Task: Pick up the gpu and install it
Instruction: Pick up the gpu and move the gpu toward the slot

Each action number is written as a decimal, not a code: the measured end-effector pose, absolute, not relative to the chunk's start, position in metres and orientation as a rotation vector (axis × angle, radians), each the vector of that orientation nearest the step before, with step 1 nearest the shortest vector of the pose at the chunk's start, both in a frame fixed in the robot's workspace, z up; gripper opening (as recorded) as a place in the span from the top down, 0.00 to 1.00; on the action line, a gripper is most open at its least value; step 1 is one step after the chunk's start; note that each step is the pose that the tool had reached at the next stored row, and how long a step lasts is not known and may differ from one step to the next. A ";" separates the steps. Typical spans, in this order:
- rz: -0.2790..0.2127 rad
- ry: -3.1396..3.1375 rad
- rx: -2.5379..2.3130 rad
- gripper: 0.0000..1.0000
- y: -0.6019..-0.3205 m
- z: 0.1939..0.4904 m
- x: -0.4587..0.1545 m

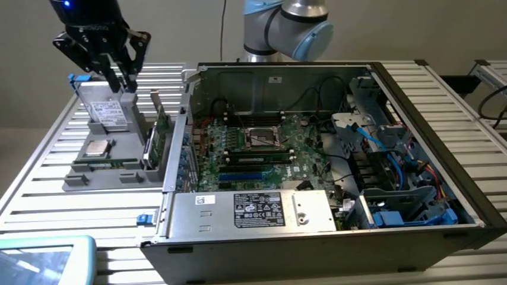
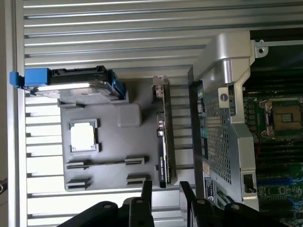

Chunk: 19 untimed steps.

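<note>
While the gripper [image 1: 123, 85] is held high above a grey holder tray [image 1: 83, 175], its two black fingers [image 2: 147, 201] are seen spread apart, with nothing between them. The gpu [image 1: 161, 133] (a thin card with a green face) is stood on its long edge in a slot along the tray's side nearest an open computer case [image 1: 262, 89], untouched. A hard drive [image 1: 105, 111] and what is probably a processor chip [image 1: 97, 148] are also seated in the tray. The case is laid on a slatted table [image 1: 40, 178], with its motherboard [image 1: 262, 148] exposed.
</note>
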<state>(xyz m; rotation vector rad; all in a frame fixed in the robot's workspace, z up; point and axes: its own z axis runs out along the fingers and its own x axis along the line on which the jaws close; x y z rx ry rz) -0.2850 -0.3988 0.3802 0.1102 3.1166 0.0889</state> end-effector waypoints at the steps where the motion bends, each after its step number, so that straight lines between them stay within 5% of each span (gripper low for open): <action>1: 0.094 3.116 0.110 0.64 -0.399 0.379 -0.286; 8: 0.181 3.111 0.109 0.64 -0.400 0.373 -0.292; 19: 0.183 3.111 0.108 0.64 -0.400 0.353 -0.292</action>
